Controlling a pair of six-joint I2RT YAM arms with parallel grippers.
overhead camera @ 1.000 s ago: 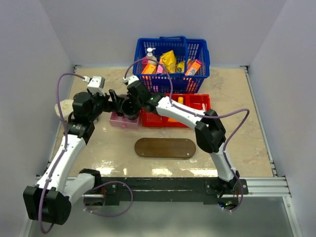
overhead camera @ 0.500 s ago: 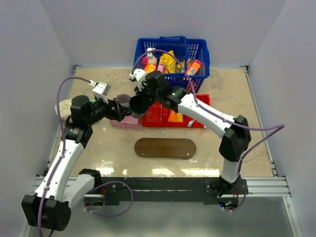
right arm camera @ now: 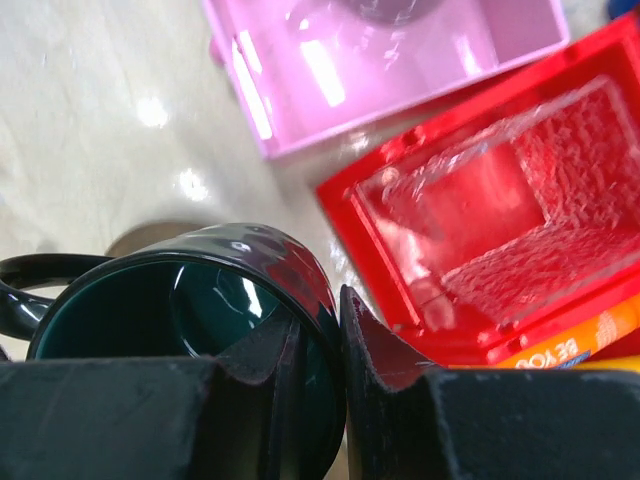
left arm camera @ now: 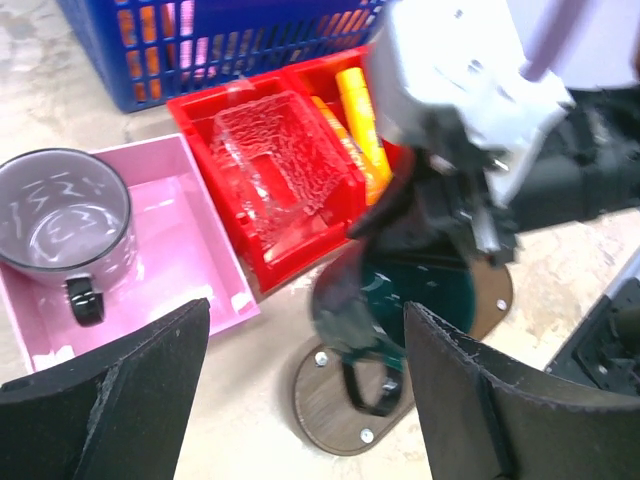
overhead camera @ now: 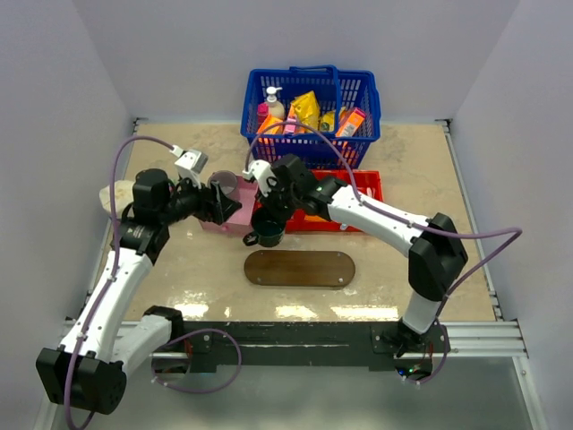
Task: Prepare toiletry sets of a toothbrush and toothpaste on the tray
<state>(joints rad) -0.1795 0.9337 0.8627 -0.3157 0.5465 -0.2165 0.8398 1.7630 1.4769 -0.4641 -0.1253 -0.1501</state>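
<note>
Top external view shows the tray (overhead camera: 300,268) lying bare on the near middle of the table, with no toothbrush and no toothpaste on it; none of the views shows a toothbrush that I can make out. Two toothpaste tubes (left arm camera: 358,110), one orange and one yellow, lie in the red bin (left arm camera: 290,240), just beyond the tray's far edge.

What has changed is the dark green mug (right arm camera: 180,310); a second ago the right gripper (right arm camera: 322,320) was down at the pink box (left arm camera: 190,250), beyond the tray's left end; half a second ago it had the mug raised there; now it has brought it toward the tray's far left corner, one finger inside the rim and one outside, pinching the wall. The mug hangs above the table.

For the task, my reading is that no set is begun; the mug is either being cleared or being staged.

The left gripper (left arm camera: 305,315) stands wide and holds nothing, over the pink box; a grey mug (left arm camera: 65,225) sits in that box. A blue basket (overhead camera: 367,116) of goods stands farther back from the tray.

The table (overhead camera: 389,274) is pale mottled stone with a glossy sheen; plain white walls (overhead camera: 179,54) close it in on three sides.
</note>
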